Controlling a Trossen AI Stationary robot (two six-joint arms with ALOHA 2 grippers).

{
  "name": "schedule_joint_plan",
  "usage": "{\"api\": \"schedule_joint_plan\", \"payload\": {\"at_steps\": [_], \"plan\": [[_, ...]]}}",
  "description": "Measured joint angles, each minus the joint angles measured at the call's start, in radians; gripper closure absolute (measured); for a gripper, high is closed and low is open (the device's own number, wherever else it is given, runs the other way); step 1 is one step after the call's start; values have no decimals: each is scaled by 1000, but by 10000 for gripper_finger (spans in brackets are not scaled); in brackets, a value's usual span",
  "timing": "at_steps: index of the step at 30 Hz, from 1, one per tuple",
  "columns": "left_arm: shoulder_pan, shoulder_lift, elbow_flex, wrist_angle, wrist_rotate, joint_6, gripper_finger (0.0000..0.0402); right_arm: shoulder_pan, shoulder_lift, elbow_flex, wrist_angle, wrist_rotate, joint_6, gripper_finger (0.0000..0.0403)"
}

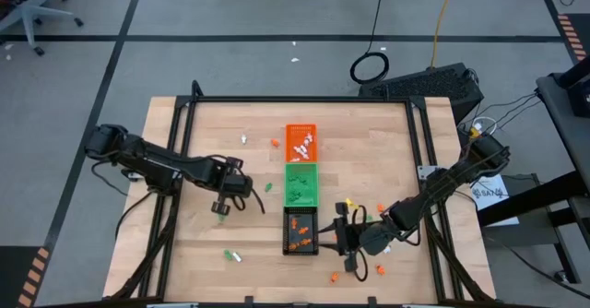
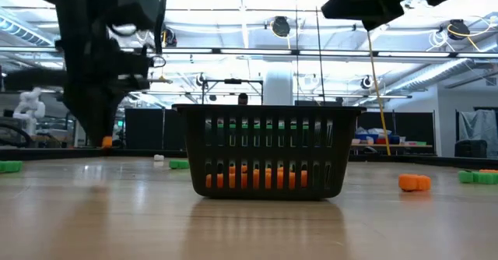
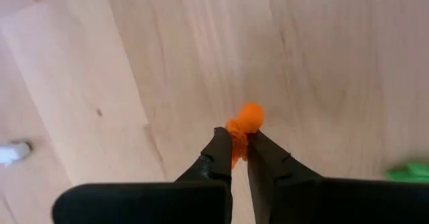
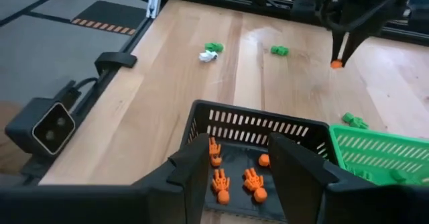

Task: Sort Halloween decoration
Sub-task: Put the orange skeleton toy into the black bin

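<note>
Pale wood forms the table [image 1: 212, 253], seen from above with small Halloween trinkets scattered across it. At the left, the left gripper [image 1: 222, 208] hangs over bare wood, well apart from the trays; its wrist view shows the two dark fingers [image 3: 216, 158] clamped together on an orange trinket [image 3: 244, 123], held above the tabletop. Near the front edge, below that gripper, lie a green piece [image 1: 227, 252] and a white piece [image 1: 237, 256] side by side. In the middle, three small trays stand in a line from back to front: an orange tray [image 1: 300, 146], a green tray [image 1: 300, 184] with green pieces inside, and a black tray [image 1: 300, 231] holding several orange pieces. Just right of the black tray, the right gripper [image 1: 342, 241] hovers by its rim; its wrist view shows the fingers [image 4: 298, 167] spread apart and empty above the black basket. Further right, loose orange trinkets [image 1: 380, 271] rest near the front edge.
</note>
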State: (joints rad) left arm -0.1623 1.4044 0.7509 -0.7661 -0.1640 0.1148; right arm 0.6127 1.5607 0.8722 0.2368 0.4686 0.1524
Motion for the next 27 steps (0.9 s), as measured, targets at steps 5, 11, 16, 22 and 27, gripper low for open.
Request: {"api": "schedule_joint_plan", "payload": {"at_steps": [5,11,16,22,27], "plan": [[-28,-64,50,18,25,-33,386,13,0,0,-23,1,-4,261],[-100,-160,72,152,52,-84,386,14,1,0,-57,2,8,261],[-180,-202,72,301,50,-80,386,9,1,0,-65,2,-31,261],[-262,-194,71,437,-74,-74,386,-14,3,0,-61,33,-66,261],[-289,-186,35,629,-124,-30,386,-35,4,0,-61,33,-91,261]]}}
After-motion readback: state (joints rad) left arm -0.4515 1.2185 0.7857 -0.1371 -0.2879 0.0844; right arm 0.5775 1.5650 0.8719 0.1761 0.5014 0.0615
